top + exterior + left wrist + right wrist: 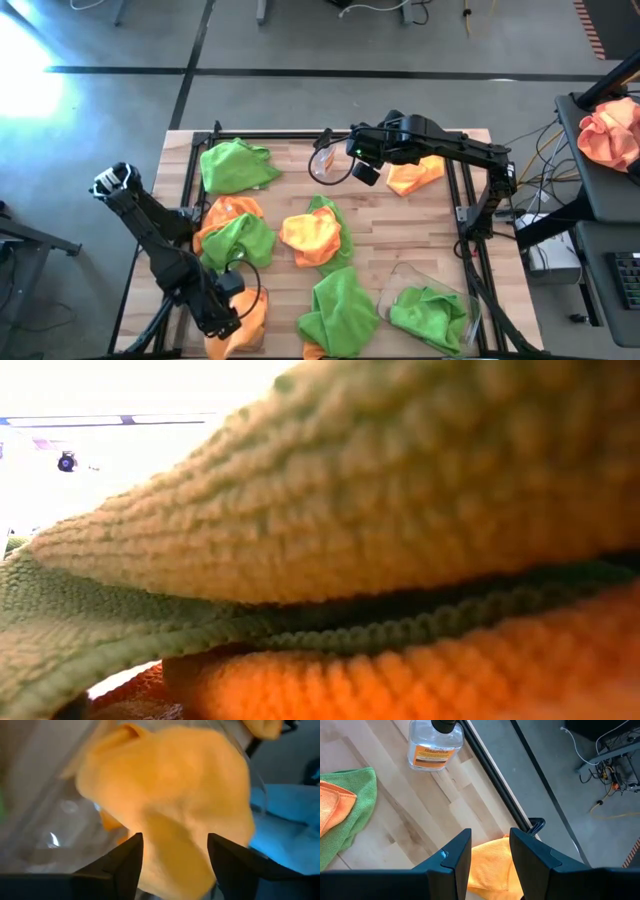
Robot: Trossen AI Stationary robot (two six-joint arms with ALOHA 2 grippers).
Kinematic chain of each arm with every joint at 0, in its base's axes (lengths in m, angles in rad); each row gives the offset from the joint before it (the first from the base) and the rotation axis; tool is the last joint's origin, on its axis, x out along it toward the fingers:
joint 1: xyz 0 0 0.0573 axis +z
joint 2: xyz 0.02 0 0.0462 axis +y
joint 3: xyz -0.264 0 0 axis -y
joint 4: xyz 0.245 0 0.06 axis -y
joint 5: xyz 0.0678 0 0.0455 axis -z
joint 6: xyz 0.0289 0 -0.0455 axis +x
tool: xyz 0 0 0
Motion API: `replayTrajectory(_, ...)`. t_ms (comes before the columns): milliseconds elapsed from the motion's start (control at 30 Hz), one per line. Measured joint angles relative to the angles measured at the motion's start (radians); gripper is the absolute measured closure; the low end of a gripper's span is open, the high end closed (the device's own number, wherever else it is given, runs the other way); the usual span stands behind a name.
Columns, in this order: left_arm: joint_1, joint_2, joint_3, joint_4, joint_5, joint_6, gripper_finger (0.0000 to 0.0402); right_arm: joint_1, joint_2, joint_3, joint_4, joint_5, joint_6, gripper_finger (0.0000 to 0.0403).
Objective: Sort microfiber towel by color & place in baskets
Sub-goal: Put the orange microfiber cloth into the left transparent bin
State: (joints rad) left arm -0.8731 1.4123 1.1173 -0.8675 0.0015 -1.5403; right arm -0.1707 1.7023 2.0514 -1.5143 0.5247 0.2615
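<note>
Sorting is partly done: the left gripper [228,322], fingers spread, has released an orange towel [165,805] into the 7 o'clock basket [256,335], a green towel [428,312] fills the 5 o'clock basket [392,278], about 8 towels remain on the table [400,230], and the right gripper [366,172], half-open and empty, hovers at 1 o'clock.

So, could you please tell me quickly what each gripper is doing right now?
Left gripper: open, over an orange towel.
Right gripper: open, holding nothing.

left arm: stretched to the near left corner of the desk, left tool [228,318] pointing down, fingers [131,857] spread apart | right arm: reaching across the far side, right tool [362,165] partly open, holding nothing
</note>
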Motion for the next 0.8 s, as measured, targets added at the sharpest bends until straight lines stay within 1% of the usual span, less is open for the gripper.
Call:
replayTrajectory(100,0.011,-0.003,0.035,-0.080,-0.048,0.041,0.0197,0.000,0.000,0.000,0.000,0.000,0.000,0.0275)
replayTrajectory(200,0.026,-0.004,0.105,-0.206,-0.168,0.085,0.0203,0.000,0.000,0.000,0.000,0.000,0.000,0.0275)
replayTrajectory(367,0.049,-0.005,0.265,-0.427,-0.431,0.187,0.0207,0.000,0.000,0.000,0.000,0.000,-0.003,0.0275)
replayTrajectory(533,0.052,-0.006,0.398,-0.667,-0.745,0.215,0.0207,0.000,-0.003,0.000,0.000,0.000,-0.013,0.0275)
replayTrajectory(567,0.052,-0.007,0.412,-0.710,-0.790,0.212,0.0207,0.000,-0.005,0.000,0.000,0.000,-0.014,0.0275)
replayTrajectory(667,0.060,-0.041,0.399,-0.682,-0.896,0.277,0.0207,0.000,-0.017,0.000,0.001,0.013,-0.012,0.0275)
replayTrajectory(733,0.069,-0.059,0.388,-0.701,-0.935,0.285,0.0207,0.000,-0.028,0.000,0.001,0.045,0.000,0.0275)
replayTrajectory(800,0.085,-0.081,0.351,-0.702,-0.938,0.301,0.0207,0.000,-0.036,0.000,0.002,0.068,0.013,0.0275)
